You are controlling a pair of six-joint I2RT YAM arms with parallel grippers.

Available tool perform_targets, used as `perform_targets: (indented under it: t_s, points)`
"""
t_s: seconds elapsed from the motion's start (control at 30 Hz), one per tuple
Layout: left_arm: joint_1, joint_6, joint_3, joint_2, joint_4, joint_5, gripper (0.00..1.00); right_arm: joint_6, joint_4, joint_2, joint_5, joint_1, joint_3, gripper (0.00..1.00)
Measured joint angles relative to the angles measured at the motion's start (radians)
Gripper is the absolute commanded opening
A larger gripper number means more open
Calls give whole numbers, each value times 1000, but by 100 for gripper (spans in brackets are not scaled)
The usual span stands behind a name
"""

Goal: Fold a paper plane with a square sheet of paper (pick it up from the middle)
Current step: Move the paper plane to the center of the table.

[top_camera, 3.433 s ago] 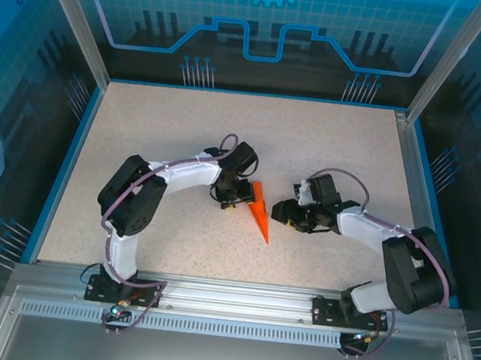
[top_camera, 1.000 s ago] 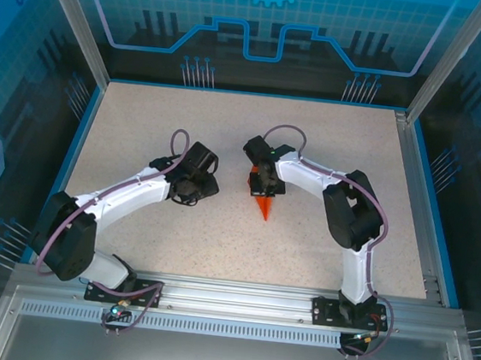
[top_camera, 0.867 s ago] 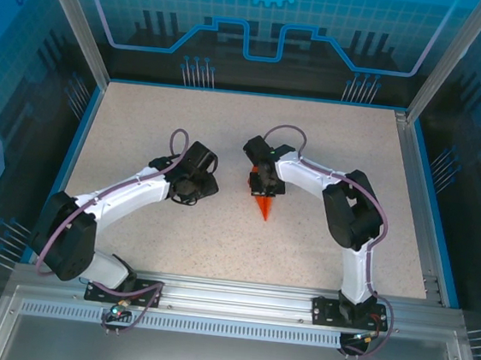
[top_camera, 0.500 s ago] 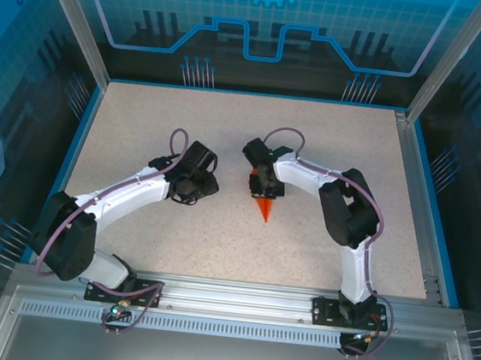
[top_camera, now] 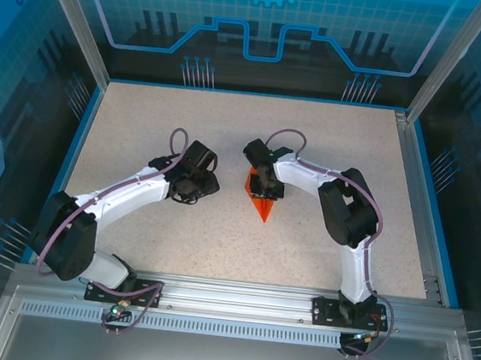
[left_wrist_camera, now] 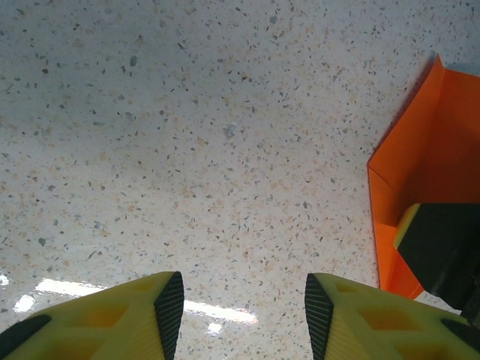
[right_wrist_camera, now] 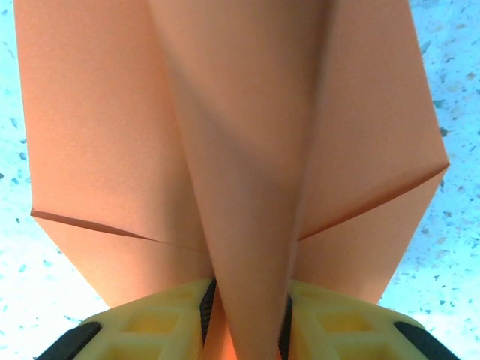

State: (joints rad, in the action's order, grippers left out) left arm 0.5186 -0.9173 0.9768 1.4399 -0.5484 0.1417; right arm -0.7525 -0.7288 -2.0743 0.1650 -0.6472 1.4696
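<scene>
Our left arm sweeps from the lower left toward frame centre, its tool (left_wrist_camera: pixel 244 300) pointing down with fingers spread apart. Our right arm rises from the lower right and bends left, its tool (right_wrist_camera: pixel 245 319) opening around the paper plane's centre fold.

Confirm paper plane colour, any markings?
Plain bright orange, no markings visible. The paper plane shows best in the right wrist view.

We count: one orange paper plane (top_camera: pixel 261 201), centre of frame. Two arms, left arm (top_camera: pixel 127 190) and right arm (top_camera: pixel 310 174). Two grippers, left gripper (left_wrist_camera: pixel 244 300) and right gripper (right_wrist_camera: pixel 245 319). One speckled desk (top_camera: pixel 331 138) beneath them.
</scene>
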Motion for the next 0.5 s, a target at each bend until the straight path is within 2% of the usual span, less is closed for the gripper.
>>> perform_targets:
  t_s: [0.37,0.5]
  points:
    - [-3,3,0,0,1,0,50,-37,-10,-6,-4,0,16,35]
    - [-3,3,0,0,1,0,50,-28,-16,-6,-5,0,24,41]
